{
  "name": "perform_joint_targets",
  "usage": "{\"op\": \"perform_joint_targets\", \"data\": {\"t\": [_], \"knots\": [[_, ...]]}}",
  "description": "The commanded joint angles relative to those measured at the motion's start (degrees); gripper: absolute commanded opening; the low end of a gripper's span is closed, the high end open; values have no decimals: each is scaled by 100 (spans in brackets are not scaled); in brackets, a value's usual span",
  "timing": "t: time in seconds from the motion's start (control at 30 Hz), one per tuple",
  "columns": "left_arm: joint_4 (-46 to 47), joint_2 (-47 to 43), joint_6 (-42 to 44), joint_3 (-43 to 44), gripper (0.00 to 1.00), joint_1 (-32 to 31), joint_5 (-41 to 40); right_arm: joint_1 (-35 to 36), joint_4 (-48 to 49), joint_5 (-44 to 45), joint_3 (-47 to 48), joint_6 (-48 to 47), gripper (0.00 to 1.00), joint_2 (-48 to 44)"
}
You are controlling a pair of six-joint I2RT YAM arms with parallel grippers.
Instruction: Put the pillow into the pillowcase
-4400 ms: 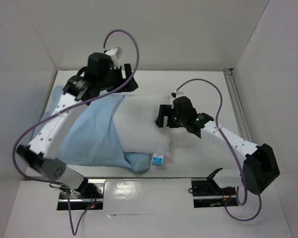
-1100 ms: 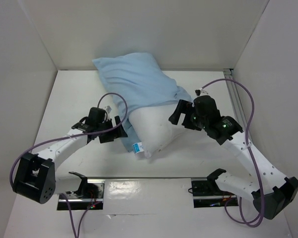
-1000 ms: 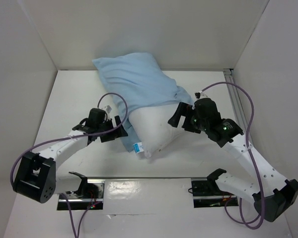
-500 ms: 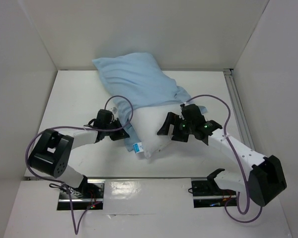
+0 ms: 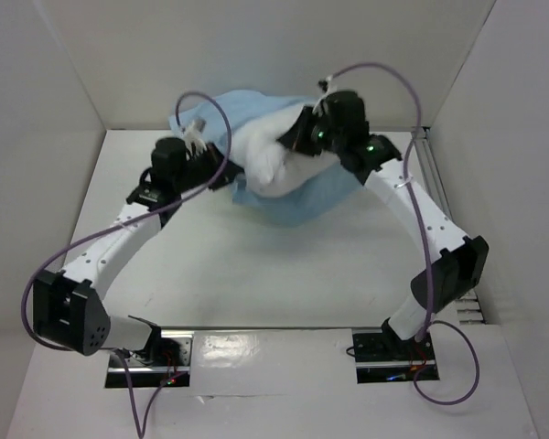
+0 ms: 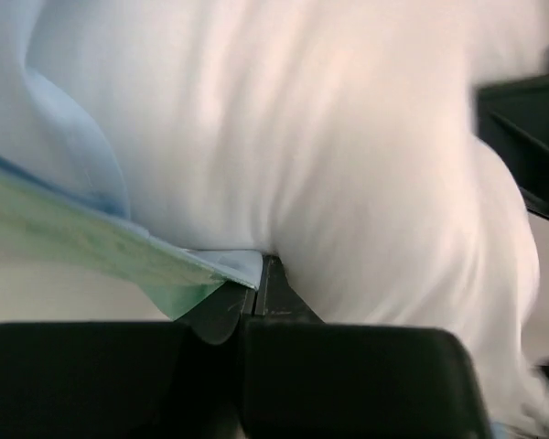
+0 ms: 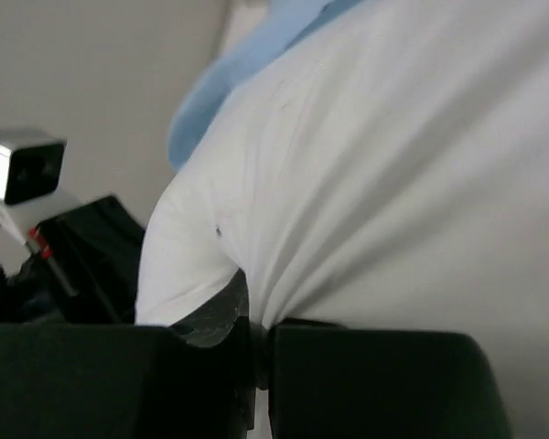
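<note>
pillow [image 5: 265, 155] and pillowcase [image 5: 291, 203] lifted toward the back wall, both grippers newly clamped.
half a second ago the bundle lay mid-table [image 5: 256, 265] with your jaws closing in. now your left gripper [image 5: 221, 170] is pinched tight on the pillowcase hem right against the stuffing. your right gripper [image 5: 293, 144] has bitten a fold of the pillow's own white cover. the bare white end sits high between them, and the blue cloth sags below it. a raised mouth could let the pillow settle deeper, but your right grip on the pillow itself will likely hold it back.
</note>
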Motion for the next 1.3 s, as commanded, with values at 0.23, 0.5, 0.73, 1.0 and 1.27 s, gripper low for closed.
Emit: {"op": "perform_joint_targets", "data": {"t": [0.23,0.5,0.73,1.0,1.27], "knots": [[1982,-961,-1359,951,0,-629,1682,728,2167,525,-1925,175,0,-930],[2978,-2140,-2186,-1975,0,-1307,1550,1214,3710,444,-4405,1231,0,-421],[1501,-2284,-1072,-966,0,-1518,997,1004,3384,797,-3546,863,0,-378],[1448,-384,-674,2585,0,-639,1849,53,2119,163,1280,-290,0,556],[2281,-946,-1122,560,0,-1385,1665,299,3532,-162,-3609,412,0,-1088]]}}
